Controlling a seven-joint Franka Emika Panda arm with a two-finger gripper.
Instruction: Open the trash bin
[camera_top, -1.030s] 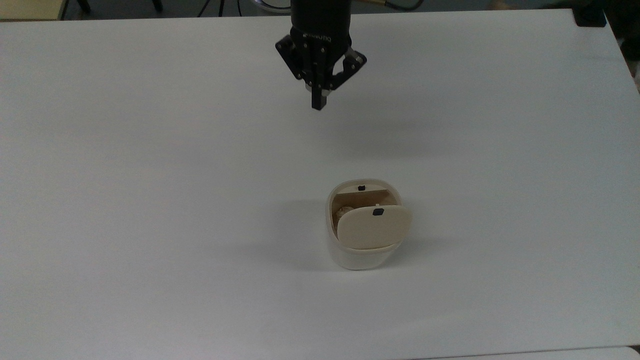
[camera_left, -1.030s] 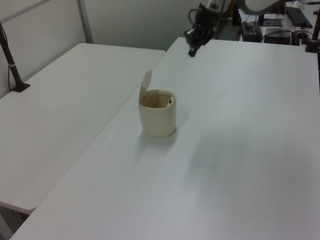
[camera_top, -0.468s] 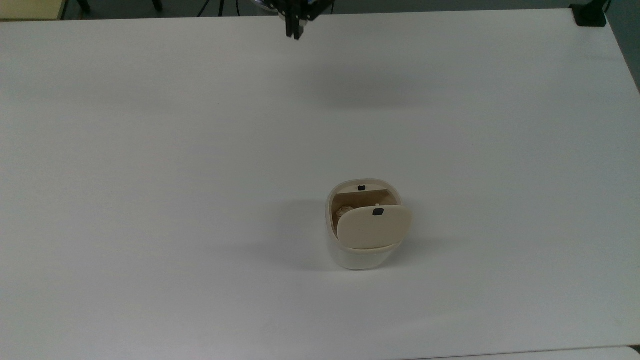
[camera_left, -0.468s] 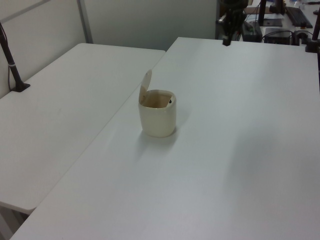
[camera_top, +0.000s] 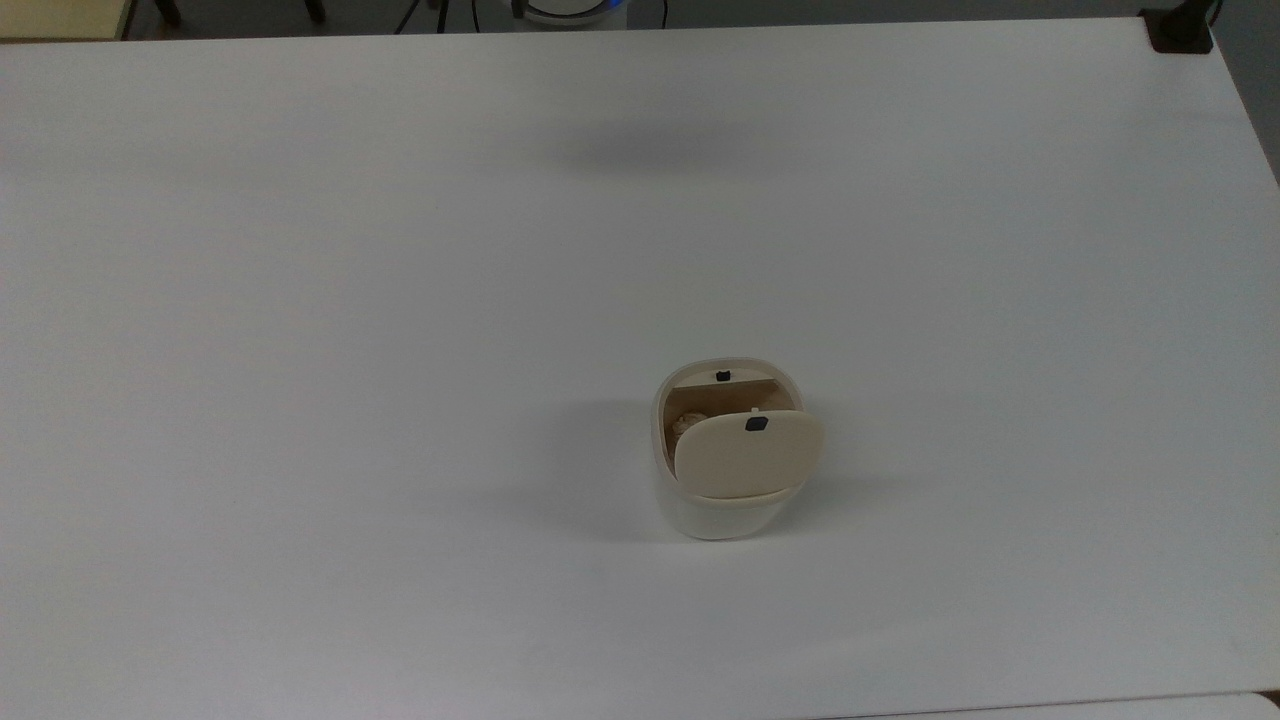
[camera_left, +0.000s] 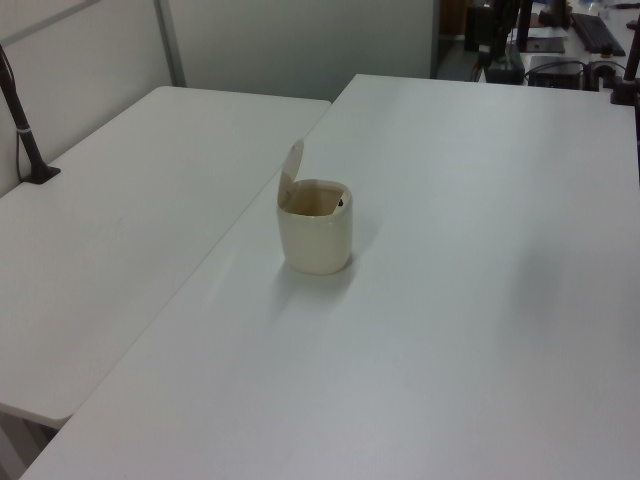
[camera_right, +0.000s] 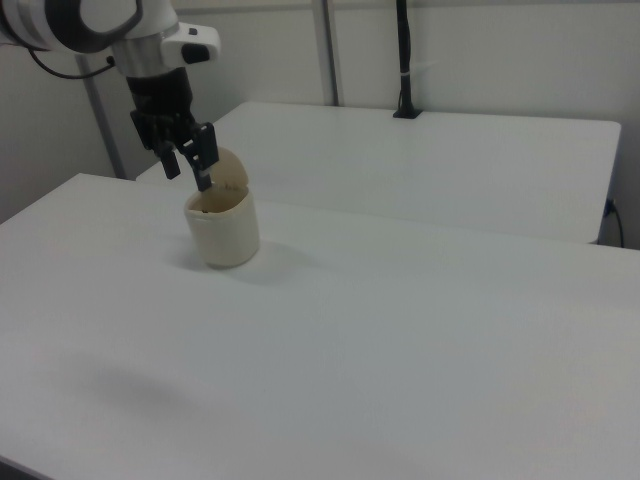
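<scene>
The trash bin (camera_top: 735, 505) is a small cream-white tub standing on the white table (camera_top: 300, 300). Its beige lid (camera_top: 748, 455) is hinged up and stands nearly upright, so the inside is exposed. A tiny black button (camera_top: 723, 376) sits at the rim. Something pale and crumpled (camera_top: 685, 424) lies inside. In the left view the bin (camera_left: 316, 240) has its lid (camera_left: 291, 168) raised. In the right view my gripper (camera_right: 204, 182) is open, holding nothing, and overlaps the rim of the bin (camera_right: 224, 232) beside the lid (camera_right: 233, 172). Its faint shadow (camera_top: 660, 150) falls far from the bin.
A second white table (camera_left: 120, 200) stands alongside, with a narrow gap between the two. A black post (camera_left: 25, 130) is clamped to it, seen as a black pole (camera_right: 403, 60) in the right view. A black clamp (camera_top: 1180, 35) sits on the top view's upper right corner.
The gripper has drawn back from over the table toward the top view's upper edge and left the top view. The bin and its raised lid have not moved.
</scene>
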